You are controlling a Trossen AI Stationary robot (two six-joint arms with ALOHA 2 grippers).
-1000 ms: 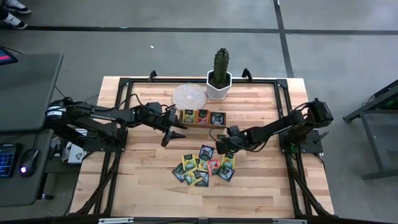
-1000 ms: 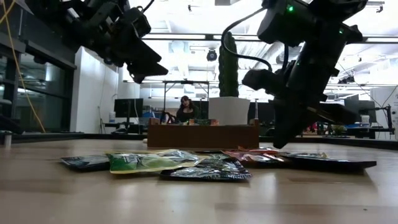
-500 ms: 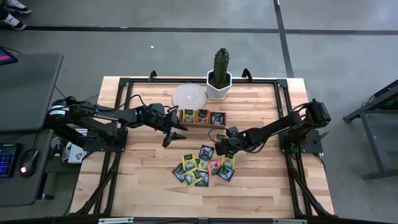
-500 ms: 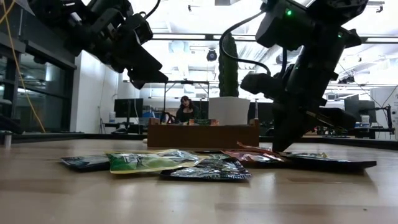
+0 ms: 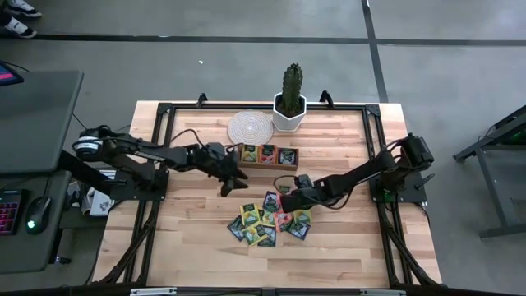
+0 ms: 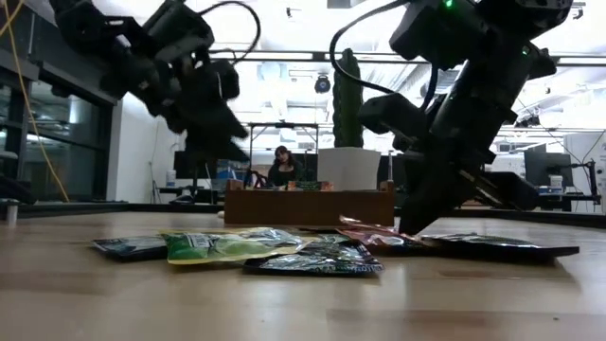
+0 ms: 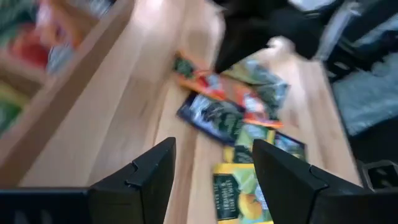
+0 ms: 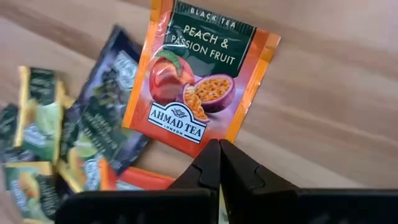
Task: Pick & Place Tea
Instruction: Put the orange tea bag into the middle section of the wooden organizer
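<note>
The right end effector, shut, has dropped from beside the wooden tray onto the tea packets, while the left end effector has slid closer to them.

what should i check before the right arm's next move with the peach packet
1. Right gripper shut on the peach packet: not ok, shut fingertips only press at its edge.
2. Only one packet pinched: cannot tell, other packets lie right beside it.
3. Packet lifted off the table: cannot tell; in the low view the gripper is down at the pile.
4. Tray has room: cannot tell, all three compartments already show packets.
5. Left gripper out of the path: not ok, it hangs open between tray and pile.
</note>
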